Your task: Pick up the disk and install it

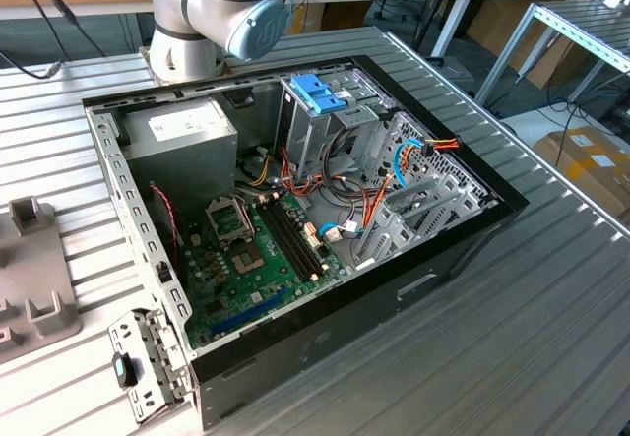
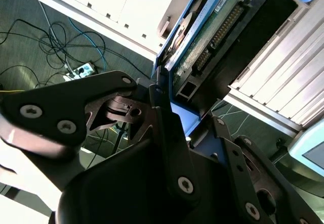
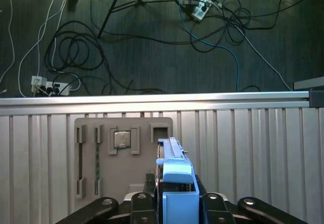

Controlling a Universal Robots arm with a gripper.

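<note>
In both wrist views my gripper is shut on the disk, which stands on edge between the black fingers. The disk's bright blue carrier and side rail face the first wrist view. The second wrist view looks along its underside, where a green circuit board and dark body sit between blue rails. The disk is held above the ribbed metal table, just in front of a grey fixture plate. The open computer case lies on the table in the exterior view, with the arm's base behind it.
Inside the case a tall metal drive cage topped by a blue clip stands beside the motherboard and power supply. A grey fixture lies at the exterior view's left. Cables and power strips cover the floor beyond the table edge.
</note>
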